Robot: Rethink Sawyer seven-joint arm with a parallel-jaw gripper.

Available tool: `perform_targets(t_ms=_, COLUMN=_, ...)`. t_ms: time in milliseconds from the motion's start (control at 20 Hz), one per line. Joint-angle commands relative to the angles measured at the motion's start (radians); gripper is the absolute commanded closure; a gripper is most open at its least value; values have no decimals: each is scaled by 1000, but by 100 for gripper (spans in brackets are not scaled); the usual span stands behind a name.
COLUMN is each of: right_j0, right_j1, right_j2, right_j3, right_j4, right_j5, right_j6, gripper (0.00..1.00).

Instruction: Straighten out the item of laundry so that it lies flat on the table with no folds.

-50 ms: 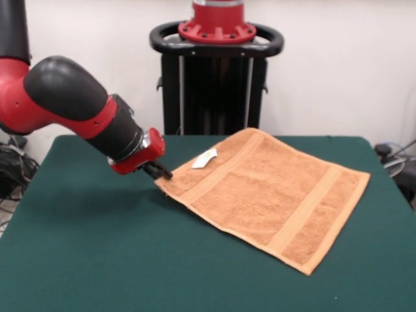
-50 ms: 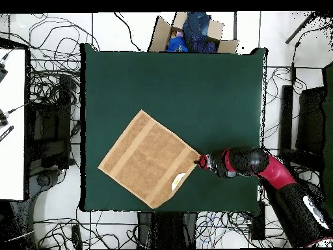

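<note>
The item of laundry (image 1: 270, 195), an orange-tan terry towel with band stripes, lies spread out on the green table (image 1: 97, 260), turned like a diamond. A small white tag (image 1: 204, 158) sits on its upper left part. My gripper (image 1: 162, 174) is low at the towel's left corner, its dark fingertips touching or pinching that corner. From above, the towel (image 2: 148, 158) lies left of centre and the gripper (image 2: 200, 159) meets its right corner, with the tag (image 2: 177, 181) close by. The fingers' state is hard to read.
A cardboard box (image 2: 188, 32) with blue clothes stands beyond the table's far edge in the overhead view. Cables cover the floor around the table. The robot's black pedestal (image 1: 214, 84) stands behind the table.
</note>
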Motion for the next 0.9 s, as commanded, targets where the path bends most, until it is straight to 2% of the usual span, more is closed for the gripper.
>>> perform_targets(t_ms=50, right_j0=7, right_j1=-10, right_j2=8, right_j3=-156, right_j4=11, right_j5=116, right_j6=-227, gripper=100)
perform_targets(t_ms=250, right_j0=12, right_j1=-10, right_j2=2, right_j3=-165, right_j4=12, right_j5=142, right_j6=-247, gripper=100)
perform_targets(t_ms=300, right_j0=14, right_j1=-10, right_j2=0, right_j3=-167, right_j4=12, right_j5=149, right_j6=-251, gripper=0)
perform_targets(t_ms=750, right_j0=26, right_j1=-21, right_j2=-15, right_j3=-170, right_j4=12, right_j5=193, right_j6=-256, gripper=0)
perform_targets(t_ms=900, right_j0=24, right_j1=-24, right_j2=-9, right_j3=-166, right_j4=12, right_j5=166, right_j6=-237, gripper=0)
